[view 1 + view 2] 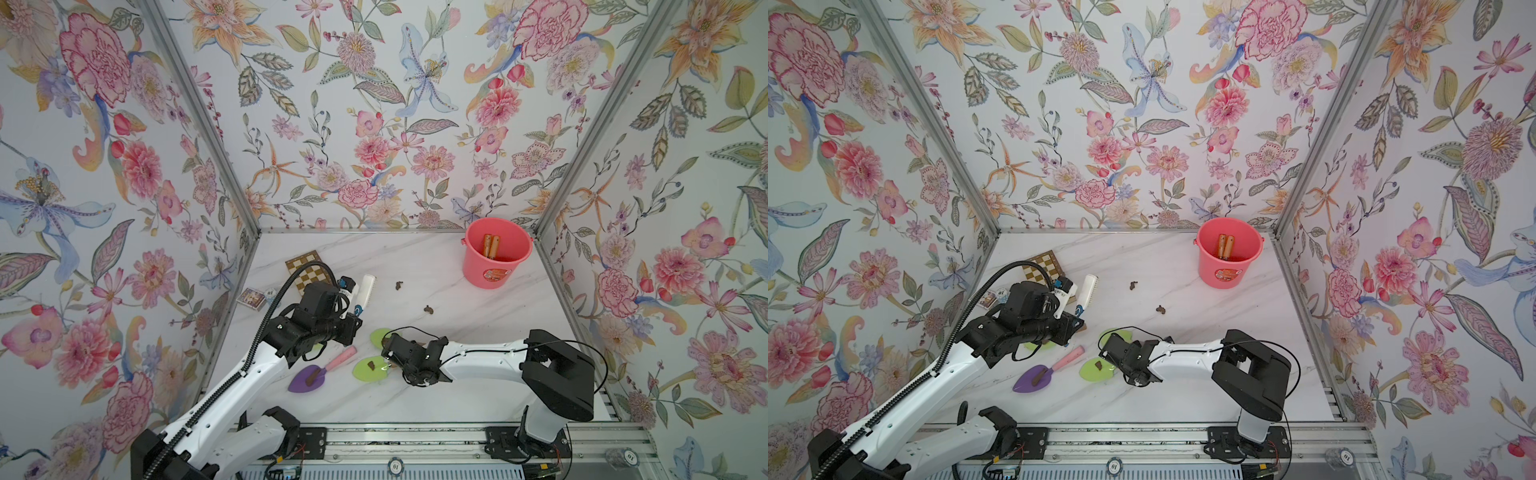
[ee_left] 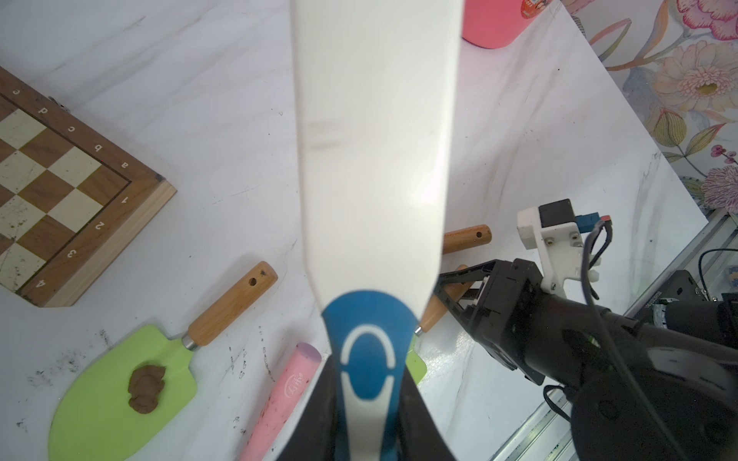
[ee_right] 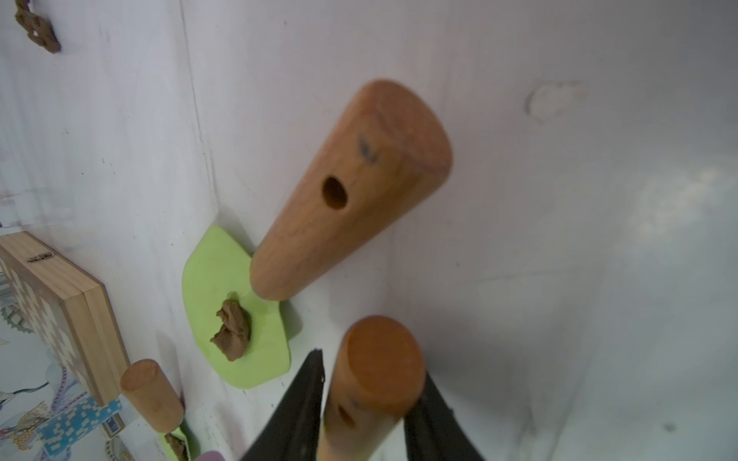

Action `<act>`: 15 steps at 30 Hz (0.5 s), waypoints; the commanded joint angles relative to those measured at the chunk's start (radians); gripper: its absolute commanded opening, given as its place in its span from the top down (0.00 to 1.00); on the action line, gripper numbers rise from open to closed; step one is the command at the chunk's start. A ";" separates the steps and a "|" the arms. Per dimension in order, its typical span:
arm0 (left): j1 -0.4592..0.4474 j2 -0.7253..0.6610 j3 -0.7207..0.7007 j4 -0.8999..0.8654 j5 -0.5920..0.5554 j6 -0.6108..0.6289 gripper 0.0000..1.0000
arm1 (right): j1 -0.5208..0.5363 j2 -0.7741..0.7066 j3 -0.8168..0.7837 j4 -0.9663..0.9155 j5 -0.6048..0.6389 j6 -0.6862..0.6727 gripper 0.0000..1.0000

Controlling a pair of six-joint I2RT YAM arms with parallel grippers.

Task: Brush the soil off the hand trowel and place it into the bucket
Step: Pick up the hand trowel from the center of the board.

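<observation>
Gripping the wooden handle of the green trowel [image 1: 360, 371] in the closing right tool [image 3: 373, 363] near the table's front edge, soil [image 1: 371, 365] on its blade, I judge brushing comes next: sweep the brush [image 2: 371, 139], clamped in the left tool [image 2: 365, 407], across it before the far-right-corner bucket [image 1: 478, 270].

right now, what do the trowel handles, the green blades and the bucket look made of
Trowel handles: wood, matte, probably unvarnished; faint grain lines and a drilled hole show.
Green blades: likely plastic or painted metal; flat, uniform lime colour, no shine to decide.
Bucket: plastic, smooth semi-gloss; even coral colour and thick moulded rim.
</observation>
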 commanded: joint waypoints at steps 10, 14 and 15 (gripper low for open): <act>0.007 0.004 -0.009 0.010 -0.016 0.029 1.00 | 0.017 -0.023 -0.045 -0.080 0.032 0.226 0.87; 0.007 0.037 0.019 0.004 -0.022 0.041 1.00 | 0.014 -0.135 -0.031 -0.111 0.169 0.127 0.88; 0.006 0.047 0.033 -0.001 -0.026 0.046 1.00 | 0.003 -0.169 -0.020 -0.121 0.201 0.053 0.88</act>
